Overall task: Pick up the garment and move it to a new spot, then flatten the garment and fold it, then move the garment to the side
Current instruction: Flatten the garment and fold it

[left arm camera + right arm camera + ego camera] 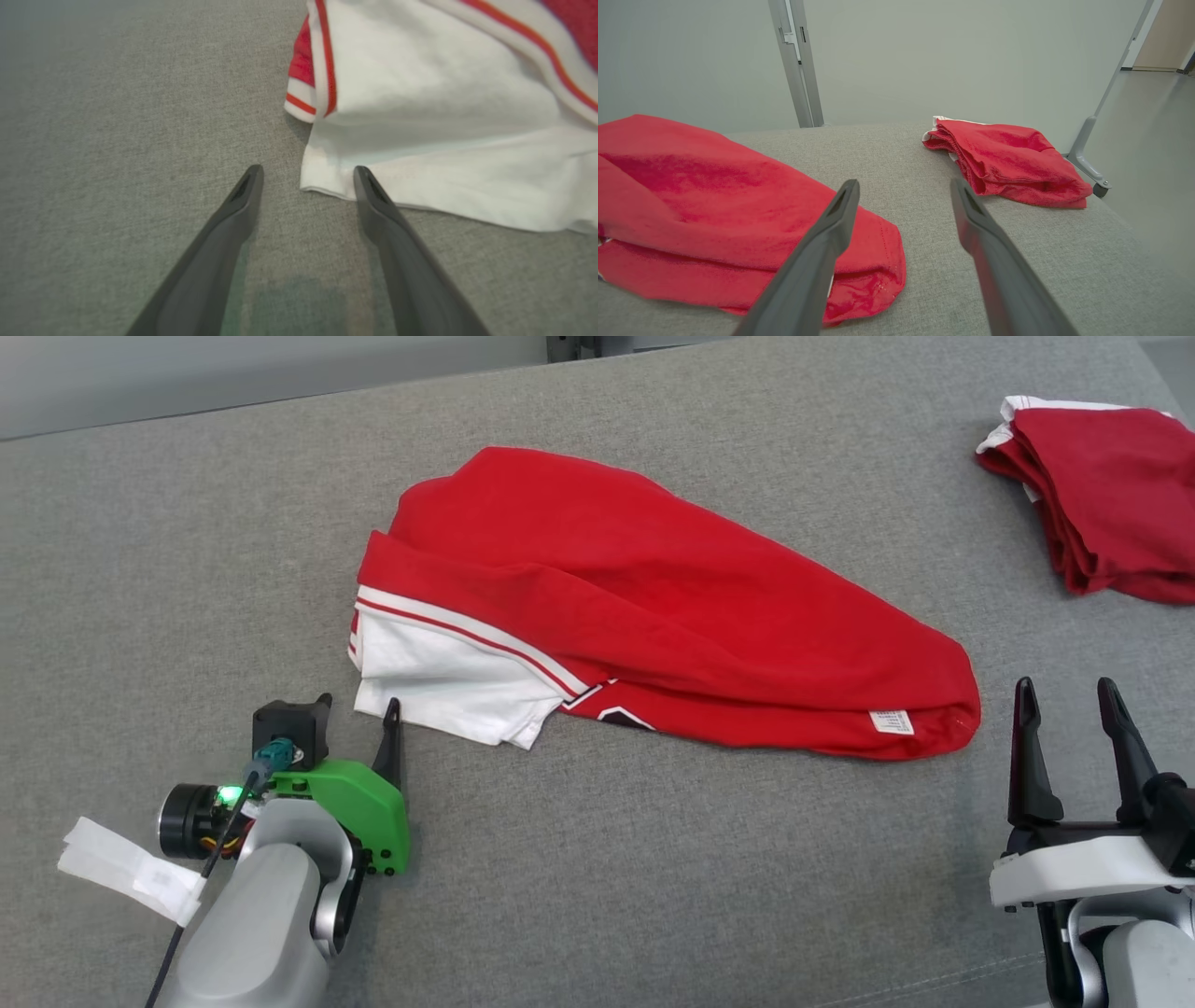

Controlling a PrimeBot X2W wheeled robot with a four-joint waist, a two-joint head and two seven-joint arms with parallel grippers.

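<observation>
Head view: the shirt (653,607) lies crumpled mid-table, with the left gripper (358,702) by its white sleeve (439,681) and the right gripper (1065,686) near its hem (934,735), both spread apart. Left wrist view: slide one finger (387,224) under the sleeve edge. Right wrist view: leave the far-right bundle (1008,161) alone.

1. Print on the small white label (892,721) at the red short-sleeved jersey shirt's (653,579) hem is too small to read.
2. A dark emblem (624,715) is mostly tucked under its fold.
3. The folded red-and-white cloth bundle (1106,495) at the grey fabric surface's (653,896) far right corner is cut by the head view's edge.
4. Its white sleeve (444,116), seen close up, is blurred.
</observation>
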